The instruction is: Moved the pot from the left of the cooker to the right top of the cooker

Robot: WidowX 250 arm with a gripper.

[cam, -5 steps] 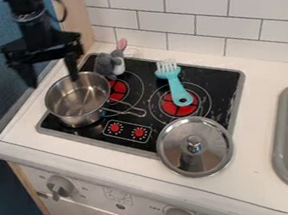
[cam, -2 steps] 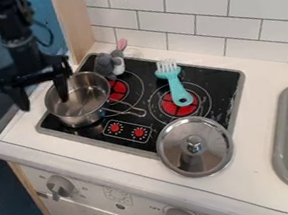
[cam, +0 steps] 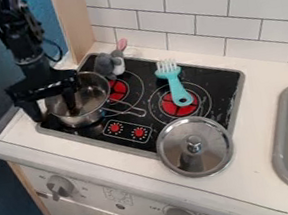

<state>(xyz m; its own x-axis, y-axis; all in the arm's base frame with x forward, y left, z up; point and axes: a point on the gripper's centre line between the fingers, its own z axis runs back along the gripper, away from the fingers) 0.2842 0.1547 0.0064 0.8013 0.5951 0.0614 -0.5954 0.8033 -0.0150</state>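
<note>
on the left of the cooker [cam: 211,76], the pot [cam: 92,96] is sitting with its wall between the parted fingers of the hand [cam: 56,115], and a good grip is calling for centring them, then squeezing firmly before lifting it level.

Left rim and part of pot [cam: 81,118] hidden behind fingers [cam: 71,100]; contact with its wall could not be told. Arm [cam: 22,43] above fingers cut off by top edge. Just right of fingers, part of left burner [cam: 118,89] lay hidden under pot. Farther right, masher [cam: 180,94] covered part of right burner [cam: 167,107]. Well right of fingers, sink [cam: 277,126] ran past right edge. Below fingers, print around front knob [cam: 62,185] was too small to tell.
</note>
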